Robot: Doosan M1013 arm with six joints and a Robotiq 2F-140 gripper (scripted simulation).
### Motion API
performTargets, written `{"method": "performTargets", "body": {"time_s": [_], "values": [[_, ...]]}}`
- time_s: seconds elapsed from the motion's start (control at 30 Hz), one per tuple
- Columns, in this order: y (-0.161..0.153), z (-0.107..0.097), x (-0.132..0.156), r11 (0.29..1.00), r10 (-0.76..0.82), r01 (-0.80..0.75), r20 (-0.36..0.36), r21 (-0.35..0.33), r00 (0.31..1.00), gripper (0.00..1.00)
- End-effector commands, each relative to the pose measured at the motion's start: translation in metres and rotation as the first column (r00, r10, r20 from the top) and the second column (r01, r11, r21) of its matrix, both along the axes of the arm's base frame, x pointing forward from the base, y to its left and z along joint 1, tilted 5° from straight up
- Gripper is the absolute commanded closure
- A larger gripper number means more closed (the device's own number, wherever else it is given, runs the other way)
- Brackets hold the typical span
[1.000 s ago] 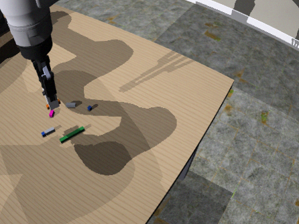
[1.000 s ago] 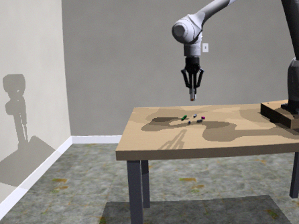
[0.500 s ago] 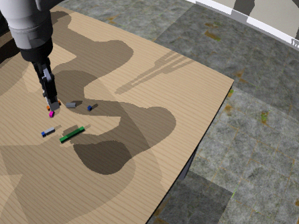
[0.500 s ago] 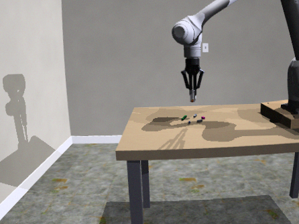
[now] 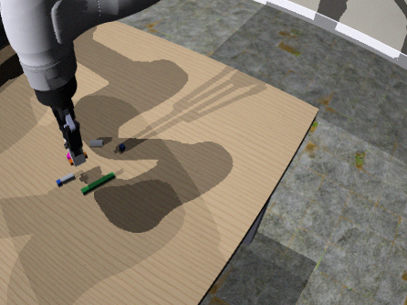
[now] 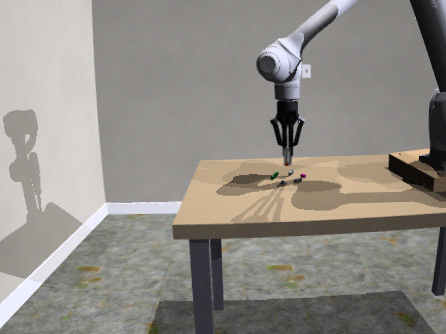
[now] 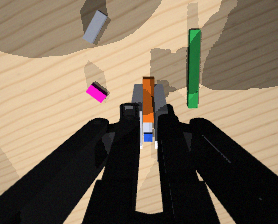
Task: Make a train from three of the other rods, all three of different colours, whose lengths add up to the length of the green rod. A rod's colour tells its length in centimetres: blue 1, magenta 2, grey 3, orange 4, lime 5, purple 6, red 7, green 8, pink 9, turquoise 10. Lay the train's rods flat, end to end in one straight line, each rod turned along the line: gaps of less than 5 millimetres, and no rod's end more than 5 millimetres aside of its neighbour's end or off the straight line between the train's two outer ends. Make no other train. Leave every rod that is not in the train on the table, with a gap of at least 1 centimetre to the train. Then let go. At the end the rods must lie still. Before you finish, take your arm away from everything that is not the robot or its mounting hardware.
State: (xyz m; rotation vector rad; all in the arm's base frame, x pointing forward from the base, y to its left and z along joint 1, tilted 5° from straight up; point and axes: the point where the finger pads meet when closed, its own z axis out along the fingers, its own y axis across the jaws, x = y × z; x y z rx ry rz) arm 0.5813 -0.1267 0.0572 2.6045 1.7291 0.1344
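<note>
My gripper (image 5: 78, 159) (image 6: 287, 162) (image 7: 148, 98) is shut on the orange rod (image 5: 70, 162) (image 7: 148, 107) and holds it above the table. A grey rod (image 5: 68, 177) (image 6: 290, 172) (image 7: 147, 127) and a blue rod (image 5: 59, 182) (image 7: 148, 137) lie end to end, seemingly touching; in the wrist view the orange rod and fingers partly hide them. The green rod (image 5: 98, 183) (image 6: 274, 175) (image 7: 194, 67) lies beside them. A magenta rod (image 5: 68, 156) (image 6: 303, 175) (image 7: 97, 92) lies apart, partly hidden in the top view.
A second grey rod (image 5: 96, 142) (image 6: 298, 180) (image 7: 96, 27) and a second blue rod (image 5: 121, 147) (image 6: 282, 182) lie apart on the wooden table (image 5: 255, 129) (image 6: 350, 211). The arm's base block (image 6: 415, 173) stands at the table's right in the exterior view.
</note>
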Motion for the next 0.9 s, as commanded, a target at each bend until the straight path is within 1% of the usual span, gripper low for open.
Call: {"method": "performTargets", "body": {"time_s": [0.0, 0.17, 0.3, 0.87], "values": [[0.000, -0.011, 0.001, 1.000, 0.000, 0.000, 0.000, 0.000, 1.000, 0.97], [0.001, -0.026, 0.002, 1.000, 0.000, 0.000, 0.000, 0.000, 1.000, 0.97], [0.001, -0.031, 0.003, 1.000, 0.000, 0.000, 0.000, 0.000, 1.000, 0.97], [0.001, -0.032, 0.003, 1.000, 0.000, 0.000, 0.000, 0.000, 1.000, 0.97]]}}
